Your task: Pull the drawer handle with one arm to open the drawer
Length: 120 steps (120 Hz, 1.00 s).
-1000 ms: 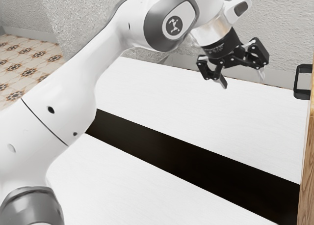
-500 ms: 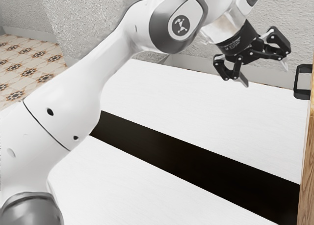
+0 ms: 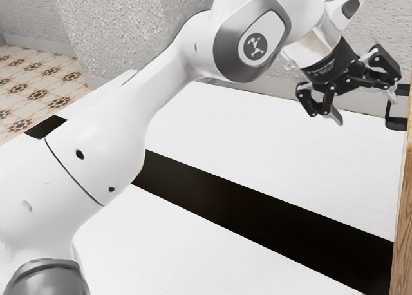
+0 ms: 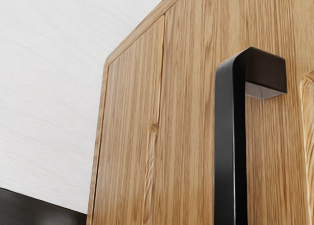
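Drawer handle, black bar, long axis upright

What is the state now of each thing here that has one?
pincer: open, holding nothing
handle: not gripped
drawer: looks shut, front level with the panel beside it

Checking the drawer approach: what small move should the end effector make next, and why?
Probably ease the end effector toward the exterior view's right until its jaws straddle the black handle. The jaws stand open, and the wrist view shows the handle ahead, not between them.
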Tool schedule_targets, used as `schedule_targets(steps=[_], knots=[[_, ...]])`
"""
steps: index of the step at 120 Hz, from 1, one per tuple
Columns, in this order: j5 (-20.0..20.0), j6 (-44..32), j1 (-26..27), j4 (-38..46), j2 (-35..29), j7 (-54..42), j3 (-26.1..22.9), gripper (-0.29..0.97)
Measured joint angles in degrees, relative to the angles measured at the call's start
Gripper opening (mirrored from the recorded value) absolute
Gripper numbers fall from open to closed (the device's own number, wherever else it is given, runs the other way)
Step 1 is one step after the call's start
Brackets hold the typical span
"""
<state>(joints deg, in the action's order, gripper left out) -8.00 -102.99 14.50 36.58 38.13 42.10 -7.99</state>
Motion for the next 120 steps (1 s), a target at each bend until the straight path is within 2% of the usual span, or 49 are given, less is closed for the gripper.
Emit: schedule_targets(steps=[84, 120], knots=[[0.0, 0.9, -0.4, 0.2, 0.4, 1.3, 0.7, 0.67], [0.1, 0.8, -0.2, 0.2, 0.4, 1.6, 0.7, 0.49]])
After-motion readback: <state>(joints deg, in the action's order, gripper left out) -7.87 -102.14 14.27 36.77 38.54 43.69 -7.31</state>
